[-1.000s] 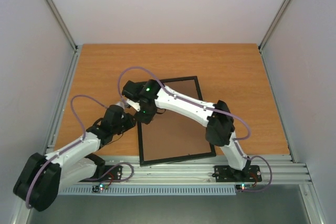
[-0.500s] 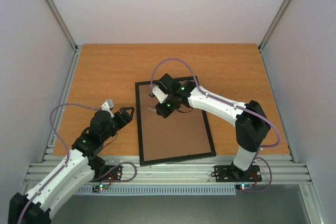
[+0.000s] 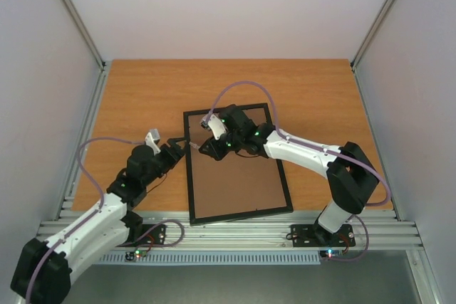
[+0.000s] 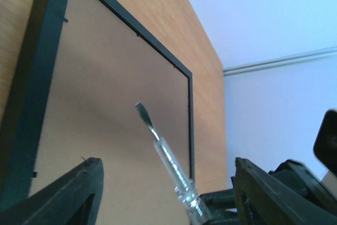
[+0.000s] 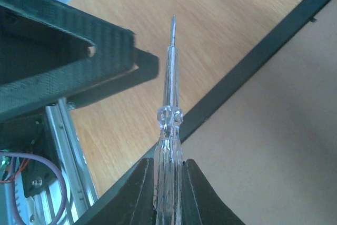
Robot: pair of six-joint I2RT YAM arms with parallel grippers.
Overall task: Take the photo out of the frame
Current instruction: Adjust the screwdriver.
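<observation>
Picture frame (image 3: pixel 242 214), thin, black and rectangular, lies flat on the wooden tabletop (image 3: pixel 142 90) with its back upward. Its near short side sits at the tabletop's near edge, about midway along it, and its long sides run toward the far edge, turned slightly. A plain brown backing board (image 3: pixel 235 183) fills the frame, with small black tabs (image 4: pixel 65 19) showing along the inner rim. The photo cannot be seen from this side.

The right fingers (image 5: pixel 139 193) are closed tight on the handle of a slim screwdriver (image 5: pixel 169 130) with a clear plastic body and a flat metal tip. They hover over the board near the frame's far-left corner, and the tool points out toward the frame's left side. The tip touches nothing.

The left fingers (image 4: pixel 68 193) stand wide apart and hold nothing. They are just beside the frame's left side, near that same far-left corner. In the left wrist view the screwdriver shows between them without touching either one.
</observation>
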